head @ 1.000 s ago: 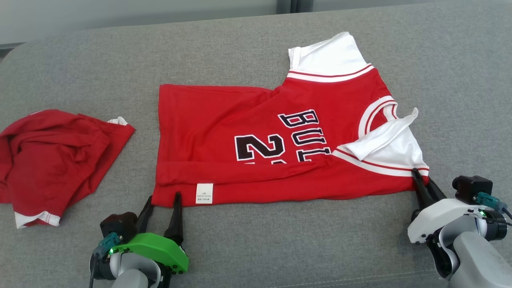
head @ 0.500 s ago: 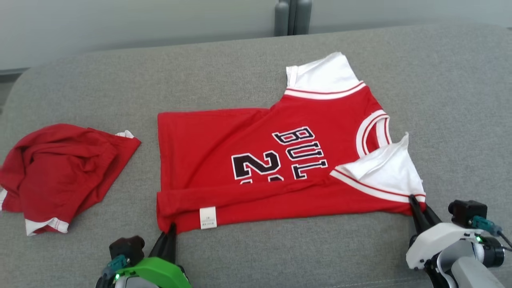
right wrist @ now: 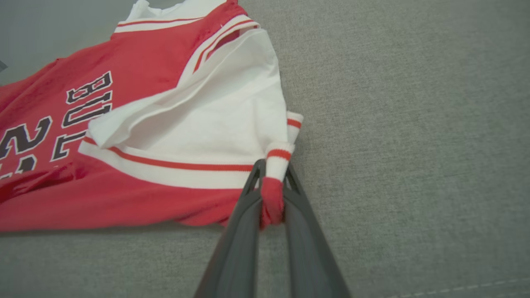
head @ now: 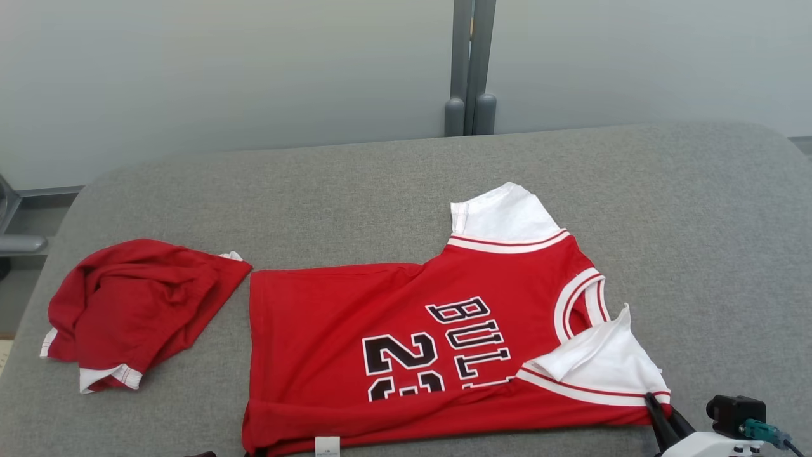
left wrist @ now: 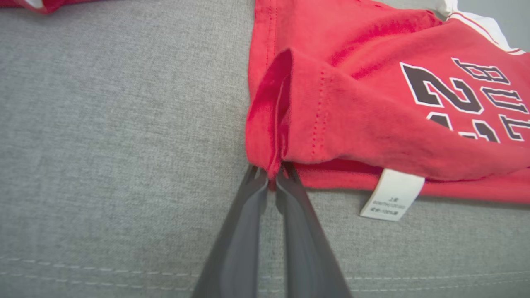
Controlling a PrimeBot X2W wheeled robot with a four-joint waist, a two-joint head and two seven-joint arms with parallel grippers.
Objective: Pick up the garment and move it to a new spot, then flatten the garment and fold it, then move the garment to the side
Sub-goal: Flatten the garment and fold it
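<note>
Closed the left gripper [left wrist: 272, 171] on the near hem corner of the red Bulls jersey [head: 412, 343], just beside the white care label [left wrist: 391, 194]. Stood wide open around that corner a second before, then pinched the fingers [left wrist: 242, 236] on a thin fold of cloth. Kept the right gripper [right wrist: 273, 182] clamped narrowly on the striped sleeve cuff. Held both near corners, so probably ready to lift and fold. Left the jersey spread on the grey cushion [head: 698, 209], near a crumpled red garment [head: 139, 304]. Tilted the head camera upward since the earlier frame, bringing in more wall and setting the jersey lower in view.
</note>
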